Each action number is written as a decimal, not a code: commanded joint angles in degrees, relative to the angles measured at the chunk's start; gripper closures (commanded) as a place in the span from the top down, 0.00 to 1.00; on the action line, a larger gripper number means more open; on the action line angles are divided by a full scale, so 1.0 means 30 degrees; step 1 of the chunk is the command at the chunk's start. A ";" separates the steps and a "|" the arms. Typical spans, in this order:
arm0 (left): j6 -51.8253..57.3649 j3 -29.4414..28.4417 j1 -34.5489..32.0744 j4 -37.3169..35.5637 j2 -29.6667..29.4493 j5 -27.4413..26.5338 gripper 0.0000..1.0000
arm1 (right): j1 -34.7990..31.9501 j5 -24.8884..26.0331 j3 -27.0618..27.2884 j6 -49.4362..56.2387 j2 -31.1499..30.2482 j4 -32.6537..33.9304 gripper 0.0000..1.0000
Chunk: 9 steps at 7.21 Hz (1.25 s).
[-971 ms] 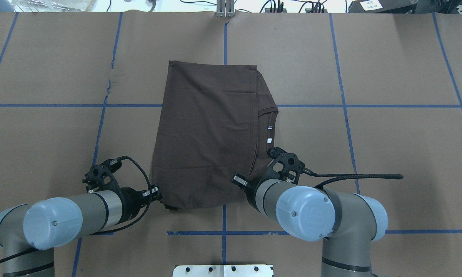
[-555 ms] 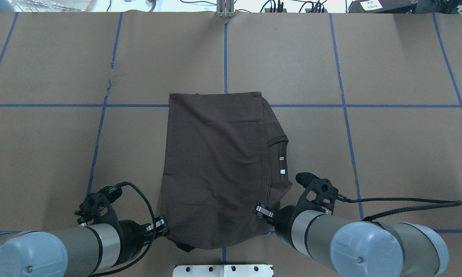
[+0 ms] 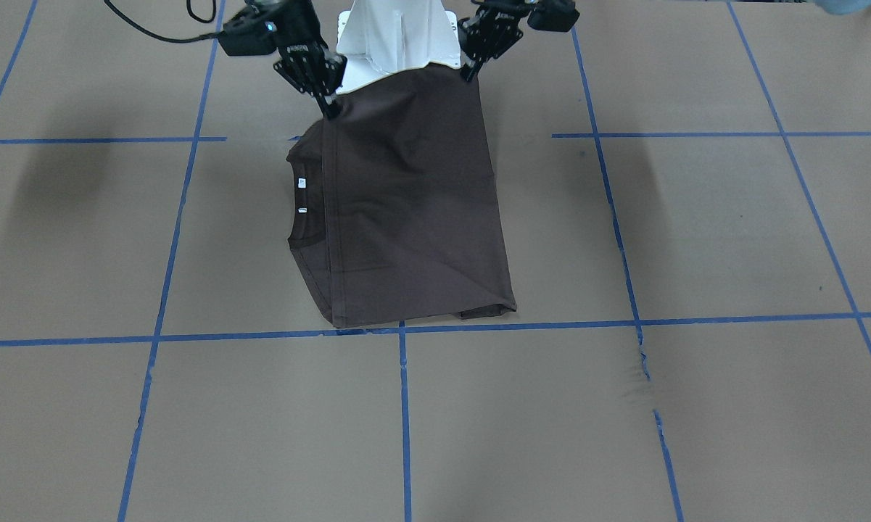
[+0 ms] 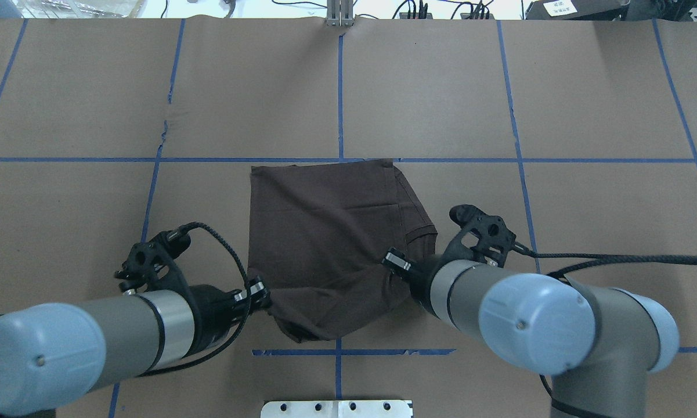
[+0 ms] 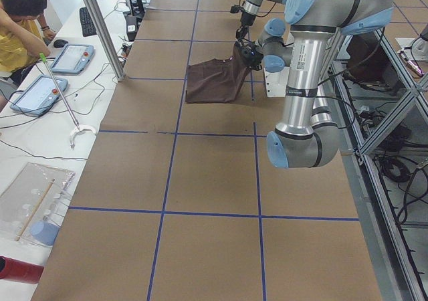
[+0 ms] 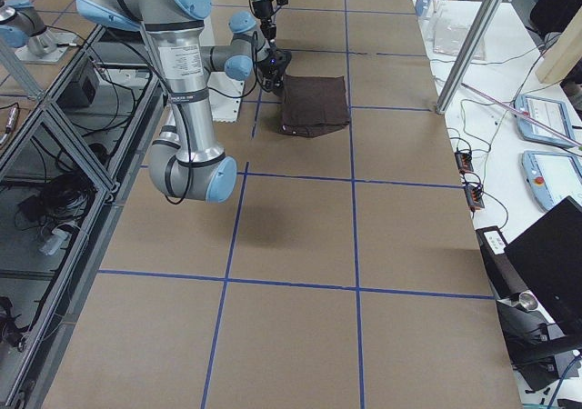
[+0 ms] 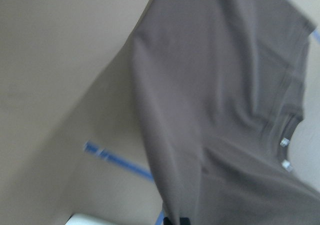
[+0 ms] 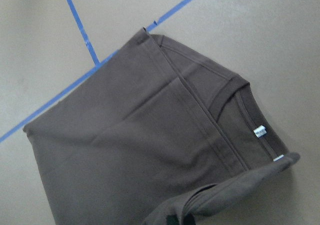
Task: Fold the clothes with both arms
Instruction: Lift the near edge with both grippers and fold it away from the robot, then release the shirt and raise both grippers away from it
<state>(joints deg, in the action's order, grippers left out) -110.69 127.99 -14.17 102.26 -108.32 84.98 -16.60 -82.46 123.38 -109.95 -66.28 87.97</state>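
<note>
So the left end effector [image 3: 470, 72] is pinched down on one near corner of the T-shirt [image 4: 325, 232], and the right end effector [image 3: 330, 110] is clamped on the other near corner, on the collar side. Both corners are lifted off the table [image 4: 586, 87]. From the two end effectors the cloth hangs down and slopes away from the robot, and its far edge rests flat on the table near a blue tape line [image 4: 470, 159].

Between the two grips the edge sags a bit, which tells you what you're dealing with: light, totally limp fabric, zero stiffness. It goes wherever the corners go and droops everywhere else. Not fragile and not slippery-looking, but a thin pinch on a corner could probably creep out if the arms pull apart too hard.

Just out from the right end effector you can see the ribbed collar [image 8: 235, 97] and the two small white neck tags [image 8: 259, 131]. The shirt already looks doubled over lengthwise, with a seam running along the collar side.

My take on grip points: corners are the right call here. Grab mid-edge and the outer bits flop and bunch. Keep the two end effectors about a shirt's width apart so the lifted edge stays taut without stretching, and the fold should land clean.
</note>
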 commanded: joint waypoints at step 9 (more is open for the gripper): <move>0.7335 -1.6592 -0.9016 0.7574 -0.6257 0.0121 1.00 | -0.8756 -0.6483 -1.6140 0.5301 0.7972 -0.6268 1.00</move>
<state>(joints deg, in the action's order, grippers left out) -91.13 81.46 -39.07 122.38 -126.13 85.14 -39.66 -96.97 77.00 -96.57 -44.15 70.66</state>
